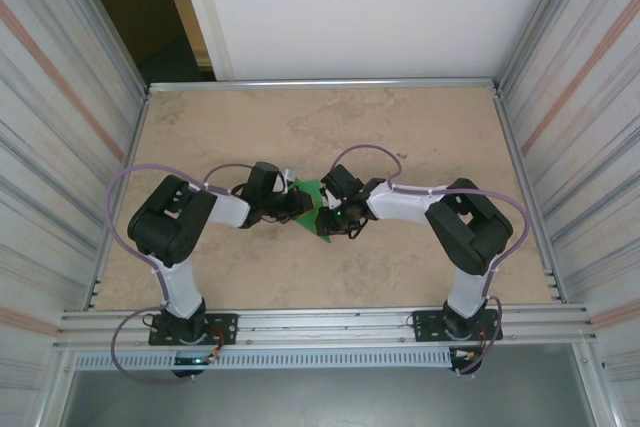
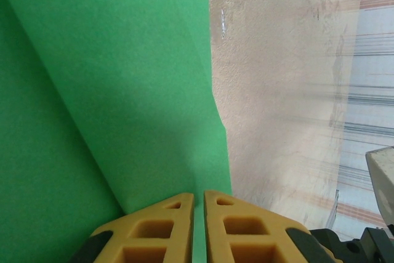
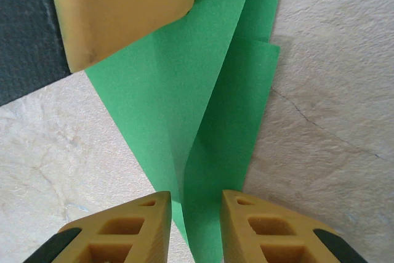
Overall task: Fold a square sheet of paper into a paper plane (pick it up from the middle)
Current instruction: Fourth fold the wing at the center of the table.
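Note:
The green paper (image 1: 310,209) lies folded into a narrow pointed shape at the table's middle, between both arms. My left gripper (image 1: 290,203) comes from the left; in its wrist view its yellow fingers (image 2: 166,226) stand pressed together on the paper (image 2: 123,90) with a thin green strip between them. My right gripper (image 1: 333,215) comes from the right and stands open, its fingers (image 3: 129,229) astride the folded flap of the paper (image 3: 209,121) without touching it. The other arm's yellow finger (image 3: 117,4) rests on the paper's far part.
The beige marbled table top (image 1: 330,127) stretches behind and to both sides of the arms. Striped, cloth-like walls (image 1: 60,127) enclose the left and right, and a metal rail (image 1: 320,322) runs along the near edge.

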`<act>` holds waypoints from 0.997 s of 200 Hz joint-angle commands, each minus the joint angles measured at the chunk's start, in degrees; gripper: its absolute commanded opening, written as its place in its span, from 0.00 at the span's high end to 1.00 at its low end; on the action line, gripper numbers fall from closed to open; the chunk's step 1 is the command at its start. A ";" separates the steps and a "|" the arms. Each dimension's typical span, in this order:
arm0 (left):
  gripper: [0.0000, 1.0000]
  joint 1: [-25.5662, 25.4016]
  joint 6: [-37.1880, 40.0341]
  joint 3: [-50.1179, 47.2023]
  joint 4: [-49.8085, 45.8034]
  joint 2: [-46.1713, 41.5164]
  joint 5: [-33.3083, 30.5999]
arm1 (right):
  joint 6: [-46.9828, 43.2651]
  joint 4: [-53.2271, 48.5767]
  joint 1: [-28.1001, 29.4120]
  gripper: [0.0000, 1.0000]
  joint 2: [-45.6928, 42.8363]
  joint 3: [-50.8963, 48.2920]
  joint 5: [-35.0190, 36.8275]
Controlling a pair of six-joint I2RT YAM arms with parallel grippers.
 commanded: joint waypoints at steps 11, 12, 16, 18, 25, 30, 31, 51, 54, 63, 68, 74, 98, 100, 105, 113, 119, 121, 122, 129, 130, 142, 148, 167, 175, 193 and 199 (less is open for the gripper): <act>0.87 -0.73 0.34 -1.61 -9.63 2.92 -4.23 | -1.50 -2.28 0.99 0.75 2.64 1.53 6.03; 0.87 -0.73 0.34 -1.61 -9.63 2.92 -4.25 | -1.49 -2.28 0.95 0.75 2.62 1.53 6.07; 0.86 -0.73 0.26 -1.55 -9.63 3.00 -4.22 | -1.48 -2.34 0.96 0.76 2.68 1.53 6.33; 0.86 -0.73 0.25 -1.60 -9.63 3.01 -4.20 | -1.42 -2.36 0.99 0.76 2.80 1.47 6.43; 0.87 -0.73 0.30 -1.60 -9.70 2.92 -4.17 | -1.33 -2.41 0.99 0.78 2.95 1.40 6.70; 0.87 -0.73 0.29 -1.48 -9.68 2.88 -4.19 | -1.32 -2.33 0.85 0.79 2.94 1.21 6.68; 0.87 -0.73 0.27 -1.46 -9.66 2.90 -4.19 | -1.32 -2.30 0.88 0.79 2.95 1.15 6.65; 0.87 -0.73 0.34 -1.31 -10.05 2.49 -4.09 | -1.43 -1.32 0.45 0.83 2.96 -0.13 5.55; 0.86 -0.72 0.34 -1.24 -10.11 2.40 -4.10 | -1.41 -1.04 0.22 0.84 2.91 -0.48 5.13; 0.86 -0.73 0.53 -0.92 -10.48 2.24 -3.94 | -1.24 0.06 -0.26 0.85 2.70 -1.52 3.83; 0.86 -0.71 0.62 -0.77 -10.64 2.16 -4.00 | -1.34 0.71 -0.55 0.85 2.49 -2.05 3.09; 0.86 -0.71 0.70 -0.63 -10.81 2.00 -3.85 | -1.44 1.33 -0.86 0.85 2.33 -2.71 2.36; 0.85 -0.73 1.03 0.23 -11.47 1.71 -3.60 | -1.82 3.61 -1.97 0.86 1.80 -4.70 -0.57; 0.85 -0.73 1.04 0.36 -11.48 1.63 -3.58 | -1.83 3.90 -2.10 0.86 1.79 -4.84 -0.88; 0.85 -0.72 1.12 0.53 -11.56 1.56 -3.44 | -1.92 4.44 -2.36 0.87 1.67 -5.24 -1.53; 0.85 -0.66 1.20 0.80 -11.80 1.39 -3.28 | -2.06 5.17 -2.67 0.87 1.57 -5.76 -2.46; 0.85 -0.70 1.35 1.18 -12.04 1.23 -3.14 | -2.26 5.49 -2.97 0.86 1.59 -6.08 -3.15; 0.84 -0.68 1.38 1.24 -12.12 1.18 -3.14 | -2.40 5.53 -3.03 0.86 1.63 -6.13 -3.33; 0.84 -0.66 1.43 1.35 -12.15 1.17 -3.14 | -2.43 5.58 -3.04 0.86 1.63 -6.12 -3.36; 0.84 -0.65 1.64 1.76 -12.62 0.96 -3.05 | -2.61 5.69 -3.19 0.84 1.59 -6.24 -3.77; 0.84 -0.65 1.65 1.83 -12.66 0.93 -3.05 | -2.66 5.70 -3.16 0.84 1.57 -6.27 -3.79; 0.84 -0.73 1.94 2.40 -13.64 0.61 -3.29 | -2.91 6.06 -3.52 0.81 1.35 -6.47 -4.90; 0.84 -0.71 2.01 2.51 -13.84 0.58 -3.42 | -2.87 6.22 -3.61 0.79 1.02 -6.48 -5.62; 0.84 -0.68 2.02 2.35 -14.03 1.01 -3.57 | -2.46 6.61 -4.03 0.78 -0.77 -5.89 -7.45; 0.84 -0.73 2.05 2.26 -14.03 1.31 -3.61 | -2.05 6.45 -4.15 0.77 -1.76 -5.39 -7.90; 0.84 -0.71 1.92 2.16 -14.13 1.72 -3.60 | -1.18 6.52 -4.61 0.75 -3.83 -4.59 -8.99; 0.84 -0.72 1.80 2.16 -14.20 1.84 -3.67 | -0.84 6.46 -4.84 0.75 -4.10 -4.33 -9.34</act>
